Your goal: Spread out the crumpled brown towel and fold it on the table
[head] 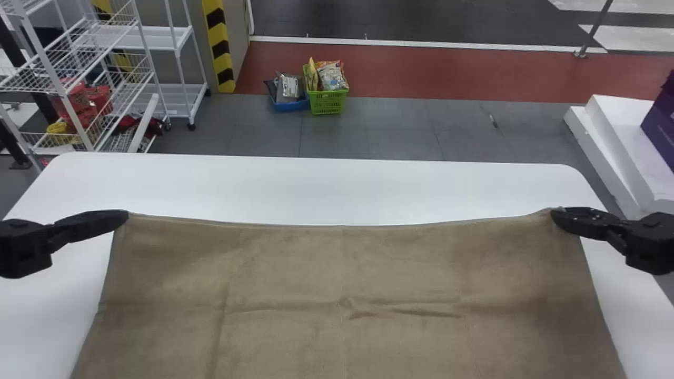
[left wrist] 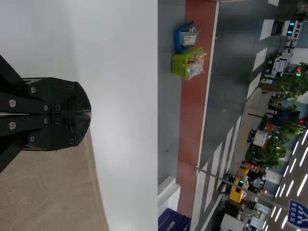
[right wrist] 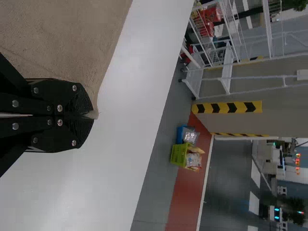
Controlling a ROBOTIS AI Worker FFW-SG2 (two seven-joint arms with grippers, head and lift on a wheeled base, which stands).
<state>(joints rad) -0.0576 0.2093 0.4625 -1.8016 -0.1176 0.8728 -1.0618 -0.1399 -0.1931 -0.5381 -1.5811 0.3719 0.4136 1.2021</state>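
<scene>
Shown are one brown towel (head: 337, 263) and one white table (head: 337, 189). One left gripper (head: 125, 215) and one right gripper (head: 555, 212), each with two flat fingers, total two. Floor baskets likewise number two: one green basket (head: 327, 103), one blue basket (head: 291, 106).

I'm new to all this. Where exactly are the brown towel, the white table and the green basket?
Brown towel (head: 284, 263): head view, on its flat upper middle.
White table (head: 326, 192): head view, on its bare top beyond the towel.
Green basket (head: 326, 104): head view, on its front wall.
</scene>
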